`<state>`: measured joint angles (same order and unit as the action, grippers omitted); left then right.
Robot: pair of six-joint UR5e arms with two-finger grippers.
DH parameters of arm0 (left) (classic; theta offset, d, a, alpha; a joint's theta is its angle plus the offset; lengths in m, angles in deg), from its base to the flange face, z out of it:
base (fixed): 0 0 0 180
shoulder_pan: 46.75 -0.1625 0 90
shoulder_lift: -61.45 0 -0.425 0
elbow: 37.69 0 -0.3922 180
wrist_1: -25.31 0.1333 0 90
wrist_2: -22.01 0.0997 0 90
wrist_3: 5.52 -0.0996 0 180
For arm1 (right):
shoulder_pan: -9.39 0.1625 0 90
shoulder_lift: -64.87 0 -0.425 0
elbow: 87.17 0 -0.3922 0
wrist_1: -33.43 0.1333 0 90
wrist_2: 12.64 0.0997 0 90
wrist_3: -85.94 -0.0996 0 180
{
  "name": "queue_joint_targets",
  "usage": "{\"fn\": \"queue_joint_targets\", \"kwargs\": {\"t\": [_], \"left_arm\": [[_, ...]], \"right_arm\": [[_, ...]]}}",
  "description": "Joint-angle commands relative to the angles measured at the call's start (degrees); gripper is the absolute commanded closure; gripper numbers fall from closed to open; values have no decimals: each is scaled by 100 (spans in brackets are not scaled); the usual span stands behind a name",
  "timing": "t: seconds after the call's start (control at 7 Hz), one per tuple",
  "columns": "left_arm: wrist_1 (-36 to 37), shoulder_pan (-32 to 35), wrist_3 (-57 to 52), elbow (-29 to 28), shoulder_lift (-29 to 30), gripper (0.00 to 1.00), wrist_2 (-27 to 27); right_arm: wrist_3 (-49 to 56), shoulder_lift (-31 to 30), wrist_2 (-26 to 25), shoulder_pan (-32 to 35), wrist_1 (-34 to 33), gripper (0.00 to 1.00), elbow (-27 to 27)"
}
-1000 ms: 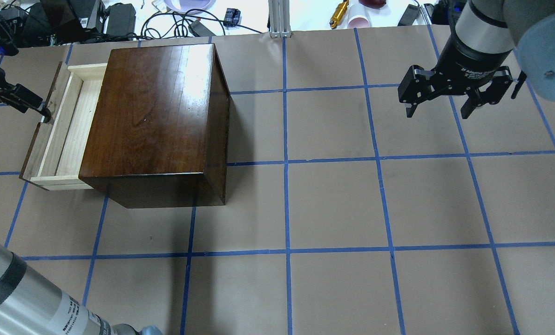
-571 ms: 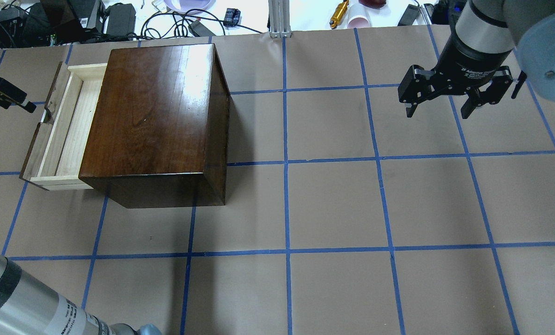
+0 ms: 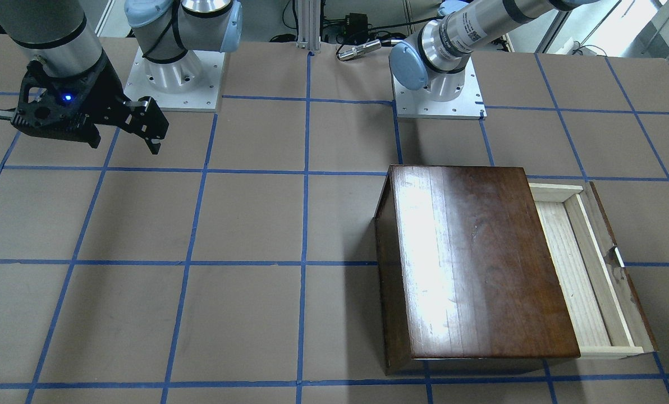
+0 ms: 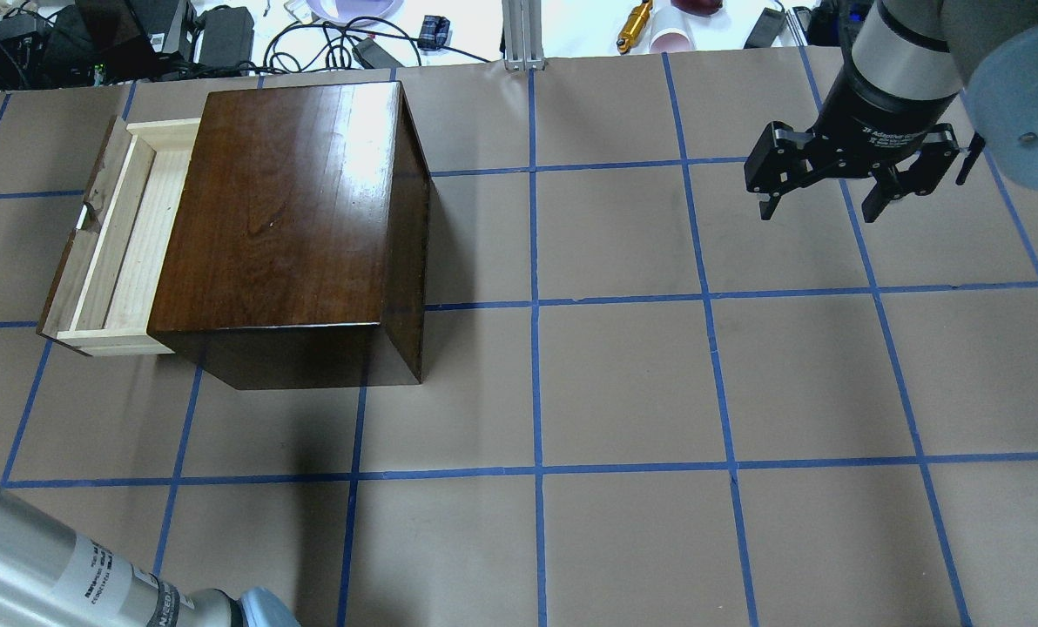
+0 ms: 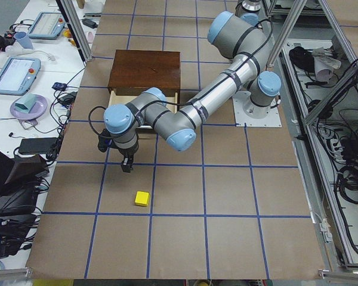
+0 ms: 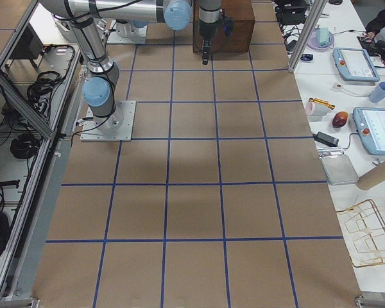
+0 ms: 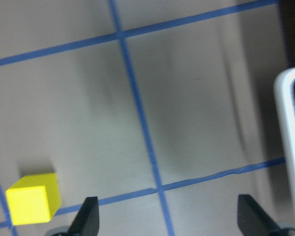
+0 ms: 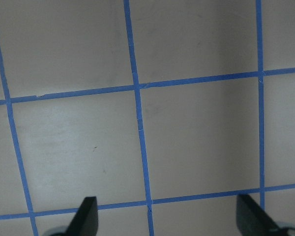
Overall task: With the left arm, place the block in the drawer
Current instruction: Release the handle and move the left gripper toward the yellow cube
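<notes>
Left wrist-mounted view: block (image 7: 32, 204), cube without long axis, sits flat on table (image 7: 196, 98), outside left gripper's (image 7: 169, 221) spread jaws, just beyond one fingertip (image 7: 88, 216). Drawer (image 4: 118, 235) stands open. Right gripper (image 4: 819, 209) spread wide, empty.

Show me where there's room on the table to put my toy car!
The biggest bare patch is the brown squares between the wooden box and the right gripper. The open drawer has a bare floor too. It's crowded past the drawer front, where the left gripper hangs near the yellow block.
</notes>
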<state>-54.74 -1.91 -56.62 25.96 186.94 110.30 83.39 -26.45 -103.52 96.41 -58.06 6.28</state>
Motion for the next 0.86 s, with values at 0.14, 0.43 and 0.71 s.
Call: {"fn": "queue_joint_targets", "kwargs": {"t": [0.14,0.43,0.71], "left_arm": [[841,-336,-207,-10,510,0,240],[1252,-433,-321,-10,862,0,251],[1290,-451,-313,-10,1109,0,251]], "right_arm": [[0,0,0,0,0,0,-2],[0,0,0,0,0,0,6],[0,0,0,0,0,0,-2]]}}
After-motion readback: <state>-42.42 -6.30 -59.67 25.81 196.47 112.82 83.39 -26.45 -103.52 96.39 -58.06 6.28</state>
